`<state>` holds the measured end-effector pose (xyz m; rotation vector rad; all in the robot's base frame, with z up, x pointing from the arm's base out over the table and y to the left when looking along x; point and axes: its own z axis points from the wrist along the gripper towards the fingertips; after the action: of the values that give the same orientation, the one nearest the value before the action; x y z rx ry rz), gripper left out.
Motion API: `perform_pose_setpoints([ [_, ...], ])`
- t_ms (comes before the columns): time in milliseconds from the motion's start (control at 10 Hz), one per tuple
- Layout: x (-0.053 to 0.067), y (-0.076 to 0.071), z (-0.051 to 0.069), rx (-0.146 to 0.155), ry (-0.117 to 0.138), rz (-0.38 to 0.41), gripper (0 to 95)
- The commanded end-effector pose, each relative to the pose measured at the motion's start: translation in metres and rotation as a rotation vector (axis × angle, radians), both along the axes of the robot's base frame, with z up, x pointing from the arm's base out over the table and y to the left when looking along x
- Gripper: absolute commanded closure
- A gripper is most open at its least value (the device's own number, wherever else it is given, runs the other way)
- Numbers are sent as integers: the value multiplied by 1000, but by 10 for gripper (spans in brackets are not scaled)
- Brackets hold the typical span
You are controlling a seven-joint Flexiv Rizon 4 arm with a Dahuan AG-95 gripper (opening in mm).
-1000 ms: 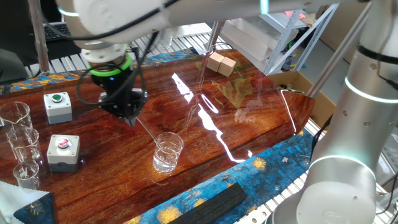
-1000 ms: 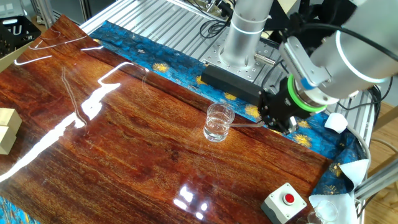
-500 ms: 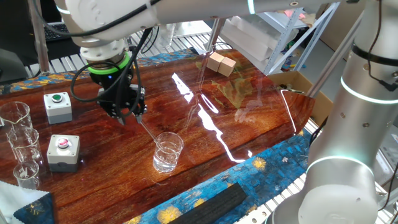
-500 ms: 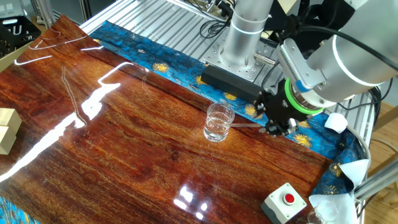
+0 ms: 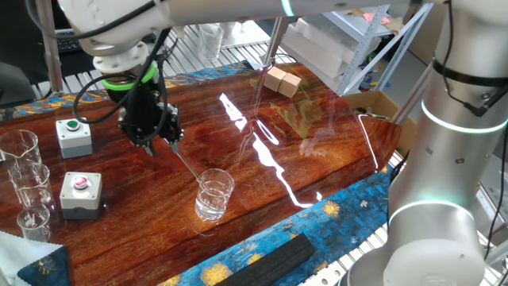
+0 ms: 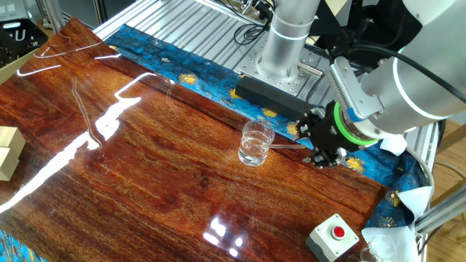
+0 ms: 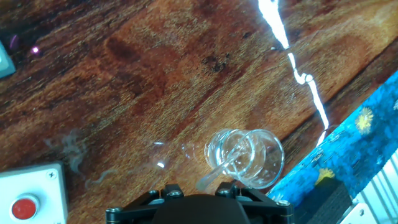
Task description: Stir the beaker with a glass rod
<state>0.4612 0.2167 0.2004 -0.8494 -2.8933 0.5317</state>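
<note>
button box [image 5: 81,191] left of beaker [image 5: 213,193]

The arm [image 5: 444,119] is built of thick, glossy silver-white cylindrical links with a pale glowing ring at a joint, its wrist carrying a bright green collar [image 6: 342,132] above a compact black gripper [image 5: 149,121] — black cables [image 5: 95,75] loop loosely around that wrist — and a round silver base column [image 6: 285,36].

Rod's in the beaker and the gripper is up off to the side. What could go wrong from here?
The glass rod leans on the beaker rim; a sideways pull could tip the beaker. The gripper holds only the rod's top end, so the thin rod could slip or snap. The beaker stands near the table edge.
</note>
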Motion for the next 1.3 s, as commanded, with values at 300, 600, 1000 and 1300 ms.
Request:
perform_pose_setpoints([
  [300, 5, -2, -2, -30, 0, 3, 570],
  [600, 10, -5, -2, -40, 0, 8, 570],
  [1000, 16, -11, -1, -51, 0, 7, 570],
  [1300, 17, -13, -1, -49, 3, 9, 760],
])
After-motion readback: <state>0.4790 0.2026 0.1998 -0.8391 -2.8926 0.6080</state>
